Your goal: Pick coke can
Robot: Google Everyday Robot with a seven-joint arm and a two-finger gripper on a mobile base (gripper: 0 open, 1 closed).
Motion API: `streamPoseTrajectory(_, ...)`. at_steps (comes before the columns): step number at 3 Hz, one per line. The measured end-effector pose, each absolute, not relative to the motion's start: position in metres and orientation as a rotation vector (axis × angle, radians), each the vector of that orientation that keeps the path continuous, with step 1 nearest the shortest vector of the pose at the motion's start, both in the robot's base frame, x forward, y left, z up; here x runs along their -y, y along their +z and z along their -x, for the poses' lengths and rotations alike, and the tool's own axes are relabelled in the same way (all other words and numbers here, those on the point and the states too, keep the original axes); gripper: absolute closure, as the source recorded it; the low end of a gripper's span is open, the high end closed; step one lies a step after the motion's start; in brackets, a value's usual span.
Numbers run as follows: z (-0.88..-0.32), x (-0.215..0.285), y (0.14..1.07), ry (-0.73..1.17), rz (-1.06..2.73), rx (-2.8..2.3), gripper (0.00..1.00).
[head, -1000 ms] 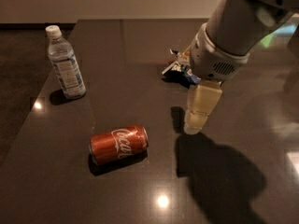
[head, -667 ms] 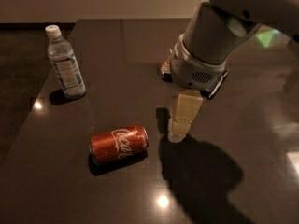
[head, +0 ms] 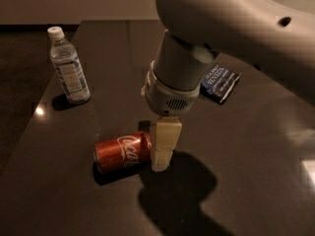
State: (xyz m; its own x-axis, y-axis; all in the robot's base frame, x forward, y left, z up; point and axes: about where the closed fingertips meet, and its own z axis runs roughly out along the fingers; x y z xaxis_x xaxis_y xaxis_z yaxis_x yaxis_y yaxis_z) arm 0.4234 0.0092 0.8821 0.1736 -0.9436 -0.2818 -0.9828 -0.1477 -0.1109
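Observation:
The coke can (head: 122, 152) is red with white script and lies on its side on the dark table (head: 246, 146), left of centre. My gripper (head: 161, 160) hangs from the big grey arm and reaches down at the can's right end. One cream finger (head: 164, 144) shows, touching or just beside that end. The other finger is hidden.
A clear water bottle (head: 68, 66) with a white cap stands upright at the back left. A dark blue snack bag (head: 220, 82) lies at the back right, partly behind the arm. The table's left edge runs near the bottle.
My arm has swung left and down. The gripper has moved from right of the can to its right end. The can and the bottle have not moved.

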Motion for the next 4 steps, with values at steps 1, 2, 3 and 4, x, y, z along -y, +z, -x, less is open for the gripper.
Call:
streamPoseTrajectory(1, -0.409, -0.032, 0.869, 0.223, 2.241, -1.808, 0.0)
streamPoseTrajectory(2, -0.401, -0.046, 0.858, 0.231, 2.284, -1.782, 0.12)
streamPoseTrajectory(3, -0.398, -0.053, 0.853, 0.224, 2.311, -1.773, 0.34)
streamPoseTrajectory(4, -0.397, -0.051, 0.855, 0.224, 2.317, -1.772, 0.59)
